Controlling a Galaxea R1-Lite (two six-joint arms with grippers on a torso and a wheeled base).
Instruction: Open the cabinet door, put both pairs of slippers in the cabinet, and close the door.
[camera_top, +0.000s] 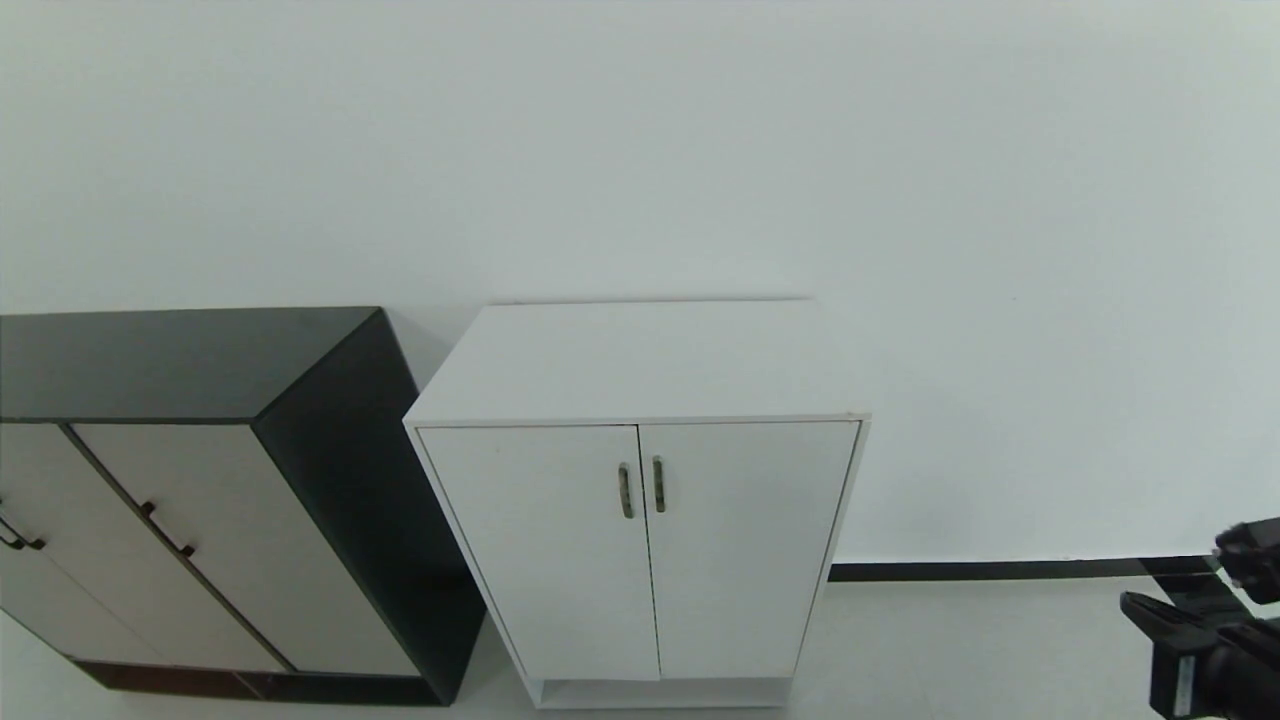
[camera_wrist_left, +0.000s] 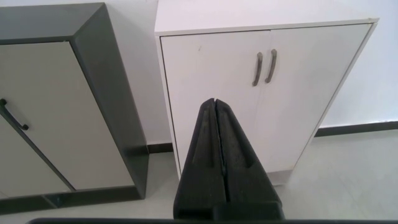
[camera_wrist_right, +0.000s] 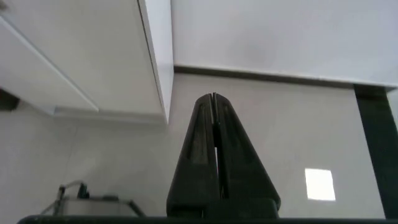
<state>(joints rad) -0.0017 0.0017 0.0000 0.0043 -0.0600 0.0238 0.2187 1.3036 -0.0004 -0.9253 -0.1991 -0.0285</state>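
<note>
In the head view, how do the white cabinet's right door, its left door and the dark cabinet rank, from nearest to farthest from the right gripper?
1. The white cabinet's right door, on the side facing the right gripper at the robot's right.
2. Its left door, directly beside the first, further left.
3. The dark cabinet, farthest, at the robot's left.

White flat-topped two-door cabinet (camera_top: 640, 365), both doors shut.
It stands upright on the pale floor (camera_top: 950, 650), its back to the white wall (camera_top: 640, 150). The left door (camera_top: 545, 550) and right door (camera_top: 745, 545) meet flush at the middle. Slim vertical metal handles, left handle (camera_top: 626, 491) and right handle (camera_top: 658, 484), sit just beside the seam.
</note>
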